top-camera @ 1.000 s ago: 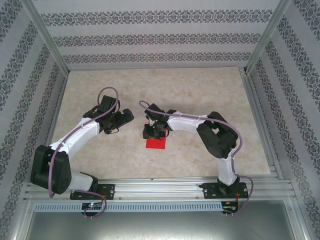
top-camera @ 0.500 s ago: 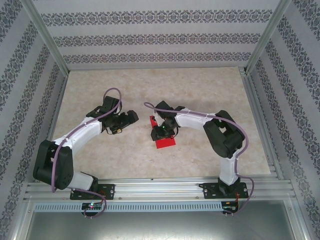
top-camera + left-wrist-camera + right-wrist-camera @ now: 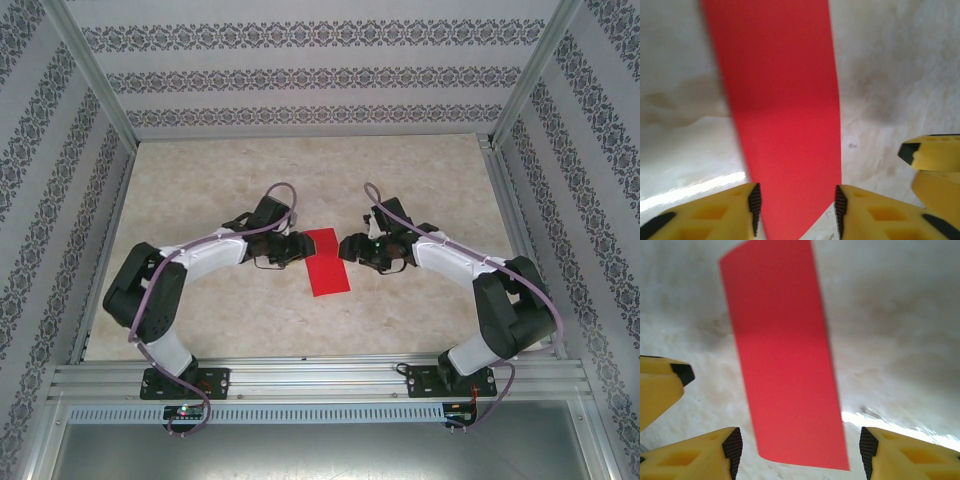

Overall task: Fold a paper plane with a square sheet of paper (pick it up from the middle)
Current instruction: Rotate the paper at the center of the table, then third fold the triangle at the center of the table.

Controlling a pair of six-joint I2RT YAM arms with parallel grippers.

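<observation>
Well, my left claw [image 3: 797, 212] has its two yellow fingers [image 3: 705, 217] set either side of the red sheet of paper [image 3: 785, 100]. The black pads sit right at its long edges, and whether they pinch it or merely flank it I cannot tell. My right claw [image 3: 800, 455] is released. Its pads stand wider than the sheet, with a sliver of bare surface between each pad and the nearest paper edge.

Seen from above, the two claws face each other across the sheet, left claw at its left long edge, right claw at its right. The paper lies flat as a narrow rectangle, slightly askew, near the middle of the beige mottled table [image 3: 200, 180].

Beyond it the far half of the table is open, and wide bare margins run out to the metal side rails [image 3: 519, 240]. A band of table separates the sheet's near edge from the rail carrying my bases. Patterned wallpaper [image 3: 320, 75] closes the space on three sides.
</observation>
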